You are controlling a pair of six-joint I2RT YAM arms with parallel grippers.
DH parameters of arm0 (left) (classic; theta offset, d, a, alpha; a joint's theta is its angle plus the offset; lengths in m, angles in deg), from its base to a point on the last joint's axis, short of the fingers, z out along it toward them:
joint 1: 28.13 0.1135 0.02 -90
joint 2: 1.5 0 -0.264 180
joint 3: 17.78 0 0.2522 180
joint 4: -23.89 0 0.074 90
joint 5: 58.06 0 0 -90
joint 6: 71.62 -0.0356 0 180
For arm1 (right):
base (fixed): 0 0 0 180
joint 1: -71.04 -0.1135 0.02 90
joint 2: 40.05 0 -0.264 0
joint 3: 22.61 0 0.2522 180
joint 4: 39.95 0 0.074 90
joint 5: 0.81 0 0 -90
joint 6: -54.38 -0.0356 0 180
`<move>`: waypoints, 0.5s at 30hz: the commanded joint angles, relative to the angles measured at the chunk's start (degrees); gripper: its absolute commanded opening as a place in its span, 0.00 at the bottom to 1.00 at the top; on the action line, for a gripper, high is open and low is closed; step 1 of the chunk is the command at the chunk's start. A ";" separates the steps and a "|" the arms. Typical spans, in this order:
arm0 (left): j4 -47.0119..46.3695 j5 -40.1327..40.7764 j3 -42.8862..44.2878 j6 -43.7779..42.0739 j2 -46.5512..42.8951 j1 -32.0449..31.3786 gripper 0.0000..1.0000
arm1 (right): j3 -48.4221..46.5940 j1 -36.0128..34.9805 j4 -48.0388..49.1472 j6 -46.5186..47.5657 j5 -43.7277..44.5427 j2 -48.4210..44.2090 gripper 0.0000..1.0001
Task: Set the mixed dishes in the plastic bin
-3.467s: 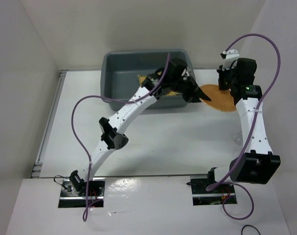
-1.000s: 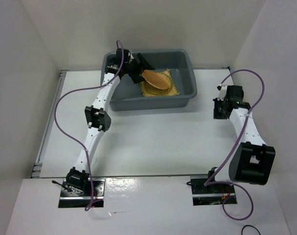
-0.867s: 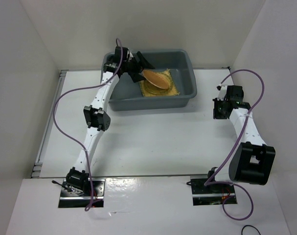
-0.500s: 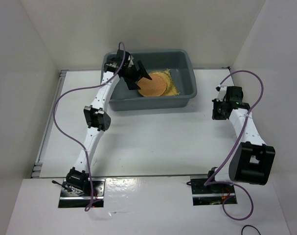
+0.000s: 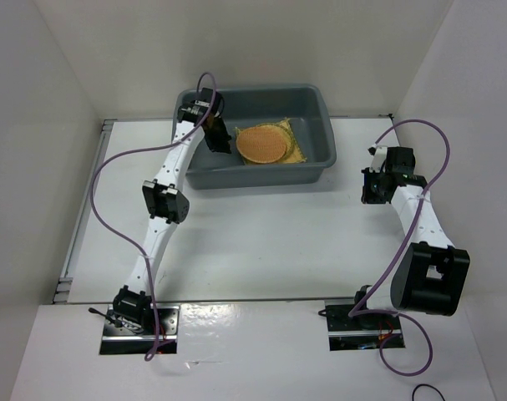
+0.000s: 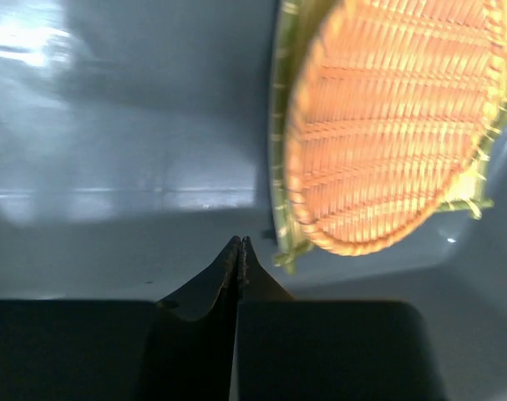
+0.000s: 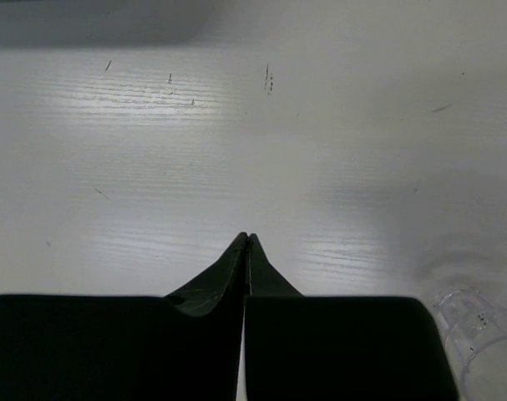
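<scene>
**Now: orange disc in the bin, both grippers closed and empty**

Inside the grey plastic bin (image 5: 261, 176), the orange woven disc (image 5: 262, 144) lies flat on the square yellow bamboo mat (image 5: 300, 155). The mat's edges and frayed corners show around the disc on the bin floor.

The left gripper (image 5: 218, 140) hangs over the bin's left part, just beside the disc and apart from it. In the left wrist view its fingers (image 6: 228, 259) are pressed together with nothing between them. Their tips point at the bare grey floor next to the mat's edge.

The right gripper (image 5: 373, 189) is well away from the bin, low over the white table (image 5: 278, 234) on the right side. Its fingers (image 7: 236, 255) are likewise together and empty. A small clear plastic cup (image 7: 474, 322) stands on the table near them, at the lower right of the right wrist view, partly cut off by the frame.
</scene>
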 commanded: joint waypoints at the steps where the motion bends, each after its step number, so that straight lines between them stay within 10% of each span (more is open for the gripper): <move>1: 1.71 5.95 0.05 -1.93 -5.16 -0.05 0.00 | 0.10 0.42 2.14 0.28 -1.19 -0.27 0.00; 15: -2.85 -3.36 1.20 1.93 3.72 -1.11 0.05 | 0.10 0.42 2.66 0.28 -1.19 0.27 0.00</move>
